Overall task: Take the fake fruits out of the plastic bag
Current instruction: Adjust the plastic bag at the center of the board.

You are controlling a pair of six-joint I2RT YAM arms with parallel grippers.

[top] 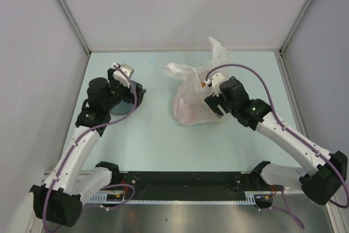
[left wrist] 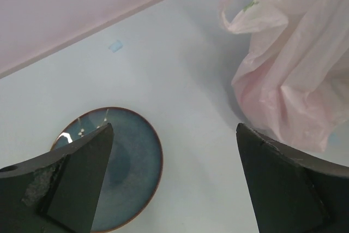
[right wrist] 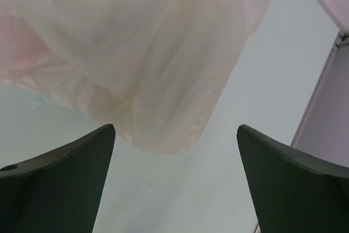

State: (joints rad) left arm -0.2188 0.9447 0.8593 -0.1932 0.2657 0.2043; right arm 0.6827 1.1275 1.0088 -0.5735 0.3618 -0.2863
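Open right gripper [right wrist: 175, 130] faces the crinkly white plastic bag [right wrist: 163, 69] mid-frame, likely to grasp it; open left gripper [left wrist: 174, 128] hovers above dark round plate [left wrist: 139, 159].

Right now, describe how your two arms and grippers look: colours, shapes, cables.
Both arms are white tubular links with black joint housings: the left arm, the right arm. A purple cable runs along each. The left gripper and right gripper have dark, wedge-shaped fingers.
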